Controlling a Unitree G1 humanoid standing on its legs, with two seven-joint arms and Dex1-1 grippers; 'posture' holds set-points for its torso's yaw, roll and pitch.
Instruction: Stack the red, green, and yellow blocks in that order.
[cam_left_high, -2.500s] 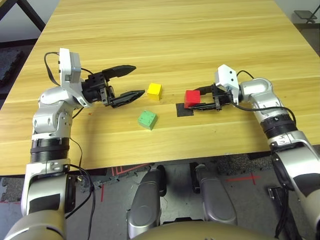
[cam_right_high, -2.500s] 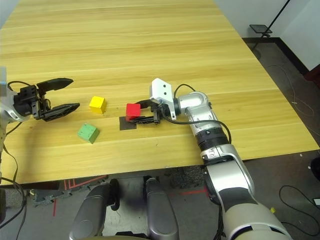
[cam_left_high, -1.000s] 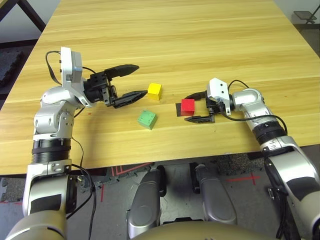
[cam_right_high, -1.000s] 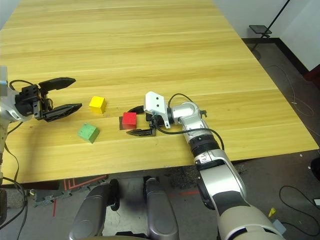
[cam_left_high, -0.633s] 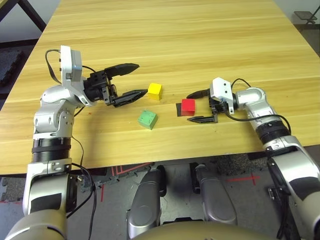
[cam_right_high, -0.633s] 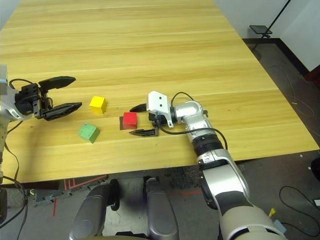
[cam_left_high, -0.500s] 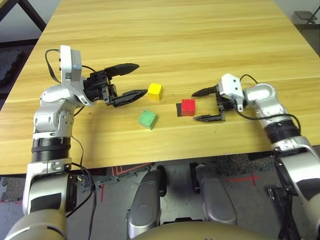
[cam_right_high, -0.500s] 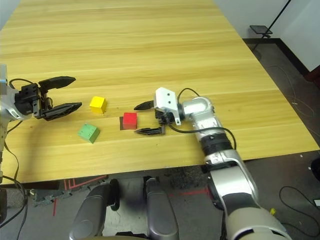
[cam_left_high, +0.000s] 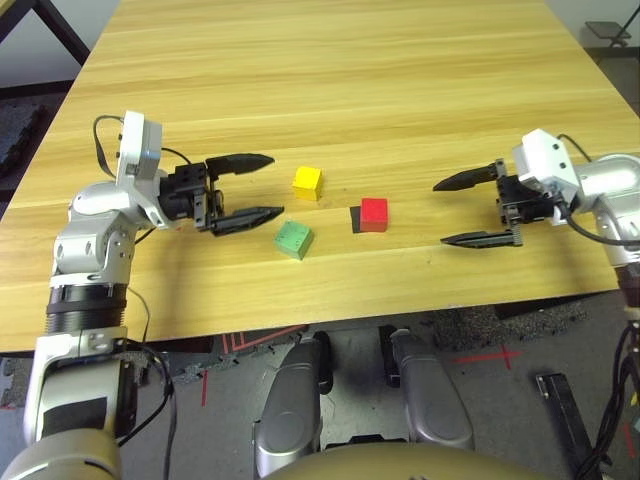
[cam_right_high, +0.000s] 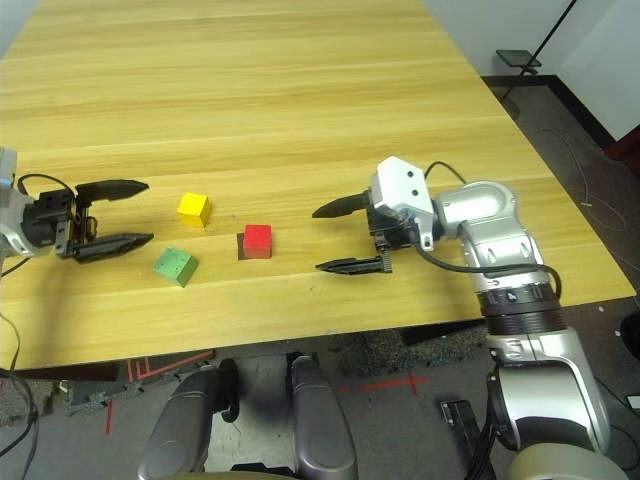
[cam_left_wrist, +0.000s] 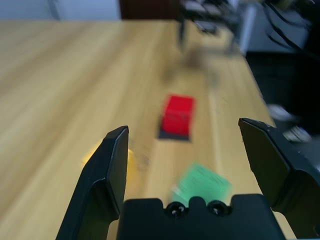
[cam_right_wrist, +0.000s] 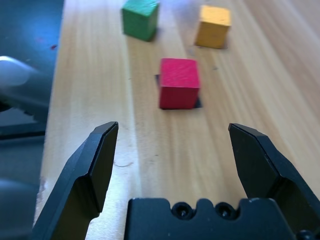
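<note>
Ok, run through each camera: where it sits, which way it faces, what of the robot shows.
Head views: head stereo pair, facing down at the wooden table; both silver arms show.
Left wrist view: behind the open left gripper, facing the small red cube.
Right wrist view: behind the open right gripper, facing that cube from the opposite side.
All views share the red, green and yellow cubes.

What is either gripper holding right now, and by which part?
Nothing. The left gripper and right gripper both stand with jaws open and empty. The red block, green block and yellow block sit apart on the table.
</note>
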